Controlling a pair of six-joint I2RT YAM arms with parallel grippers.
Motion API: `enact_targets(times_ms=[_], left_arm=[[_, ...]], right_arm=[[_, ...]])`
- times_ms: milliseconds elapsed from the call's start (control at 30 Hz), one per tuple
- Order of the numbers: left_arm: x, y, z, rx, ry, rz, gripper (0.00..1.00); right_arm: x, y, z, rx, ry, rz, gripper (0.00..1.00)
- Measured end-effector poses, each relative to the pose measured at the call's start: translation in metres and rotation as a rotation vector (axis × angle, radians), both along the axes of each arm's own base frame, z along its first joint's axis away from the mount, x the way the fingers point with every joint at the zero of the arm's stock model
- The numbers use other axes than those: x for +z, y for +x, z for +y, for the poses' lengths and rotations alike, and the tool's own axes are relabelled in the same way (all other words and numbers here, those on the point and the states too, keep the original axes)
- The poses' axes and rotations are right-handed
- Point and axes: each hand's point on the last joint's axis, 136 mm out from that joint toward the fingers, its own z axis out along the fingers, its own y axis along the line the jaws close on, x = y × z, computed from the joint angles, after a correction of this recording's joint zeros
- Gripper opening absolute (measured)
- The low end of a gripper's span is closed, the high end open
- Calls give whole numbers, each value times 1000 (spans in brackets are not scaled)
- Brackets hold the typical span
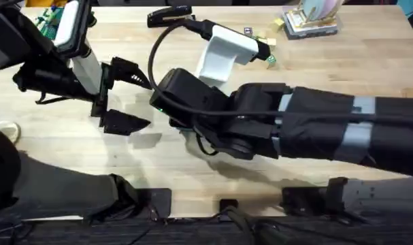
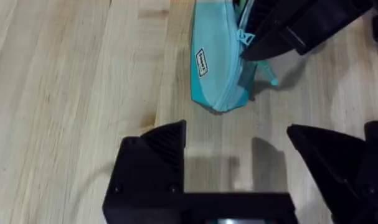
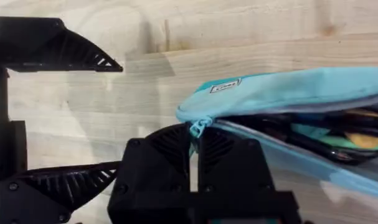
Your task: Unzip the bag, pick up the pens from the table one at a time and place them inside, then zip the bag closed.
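The right gripper (image 3: 193, 168) is seen pinched on the bag's (image 3: 288, 99) zipper pull in its wrist view, while the left gripper (image 2: 238, 155) is held spread nearby.

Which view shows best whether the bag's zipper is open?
The right wrist view: the bag gapes along its zipper, contents visible inside. The left wrist view shows its end and label only. Overhead, the right arm covers it.

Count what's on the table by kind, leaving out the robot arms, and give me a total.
Teal bag, zipper partly open: 1
Black stapler: 1
Stack of books or cards: 1
Small blocks by the stack, roughly: 3
Total: about 6
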Motion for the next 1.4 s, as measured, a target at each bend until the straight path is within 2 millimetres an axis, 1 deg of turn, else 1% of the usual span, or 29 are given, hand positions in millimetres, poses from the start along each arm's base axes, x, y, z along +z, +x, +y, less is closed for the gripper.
enact_targets(times_ms=[167, 433, 533, 767, 933, 1233, 1400], left_arm=[[0, 0, 0, 0, 0, 0, 993], [0, 0, 0, 0, 0, 0, 993], [0, 0, 0, 0, 0, 0, 993], [1, 0, -1, 2, -5, 2, 993], [6, -1, -5, 15, -42, 13, 993], [16, 3, -12, 41, -106, 4, 994], [17, 1, -21, 3, -109, 5, 993]], right_arm=[[7, -1, -2, 1, 12, -5, 35], [31, -4, -7, 3, 58, -23, 33], [37, -5, -8, 3, 69, -28, 33], [39, -5, -9, 3, 73, -30, 32], [39, -4, -9, 1, 76, -32, 31], [43, 10, -15, -77, 128, -21, 31], [44, 16, -18, -110, 148, -16, 31]])
